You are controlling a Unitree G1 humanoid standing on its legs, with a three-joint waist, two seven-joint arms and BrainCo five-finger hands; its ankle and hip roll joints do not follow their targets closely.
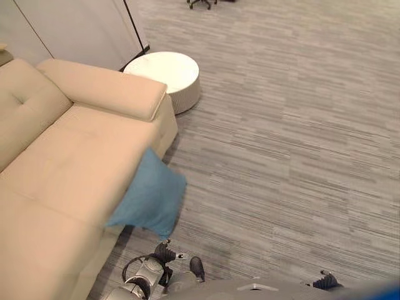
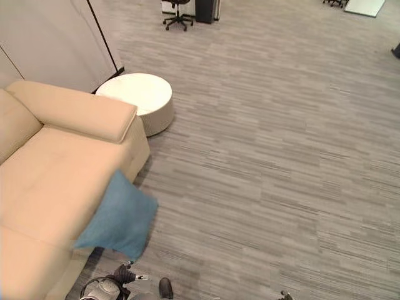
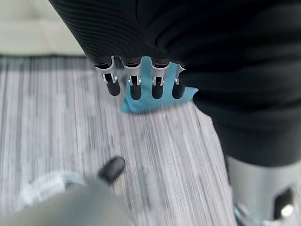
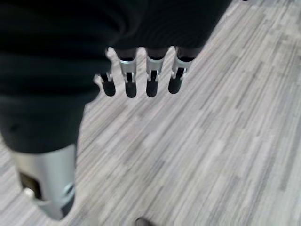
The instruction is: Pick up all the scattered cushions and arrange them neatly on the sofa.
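Observation:
One blue cushion (image 1: pixel 150 199) leans against the front edge of the beige sofa (image 1: pixel 62 162), its upper corner on the seat and its lower edge down by the floor. My left hand (image 1: pixel 164 252) hangs just below the cushion, apart from it. In the left wrist view its fingers (image 3: pixel 135 87) are straight and hold nothing, with the cushion (image 3: pixel 149 102) showing past them. My right hand (image 1: pixel 325 281) hangs low at the right over bare floor. In the right wrist view its fingers (image 4: pixel 149 84) are straight and hold nothing.
A round white side table (image 1: pixel 170 76) stands beside the sofa's armrest (image 1: pixel 103 87). A grey wall panel (image 1: pixel 81 28) rises behind them. An office chair (image 2: pixel 178 15) stands far back. Grey striped carpet (image 1: pixel 294 137) spreads wide to the right.

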